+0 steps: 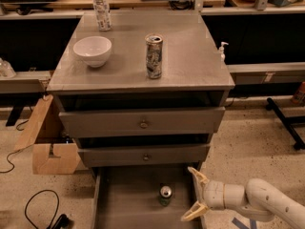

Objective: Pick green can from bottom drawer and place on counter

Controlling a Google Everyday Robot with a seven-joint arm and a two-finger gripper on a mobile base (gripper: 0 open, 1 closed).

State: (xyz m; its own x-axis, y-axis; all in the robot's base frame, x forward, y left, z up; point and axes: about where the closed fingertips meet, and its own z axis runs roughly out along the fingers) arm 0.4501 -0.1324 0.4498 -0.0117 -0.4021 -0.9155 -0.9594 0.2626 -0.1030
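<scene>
I see one green can [165,196] upright in the bottom drawer [126,202]. My single gripper [188,194] hangs at its 3 o'clock, jaws spread, empty. The counter [190,51] carries one bowl [92,50], one tall can [153,56] and one bottle [100,8].

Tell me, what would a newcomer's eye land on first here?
A pale robot arm reaches in from the lower right, its gripper spread open just right of the green can, which stands upright in the pulled-out bottom drawer. Above, on the grey counter, stand a tall silver can, a white bowl and a clear bottle.
</scene>
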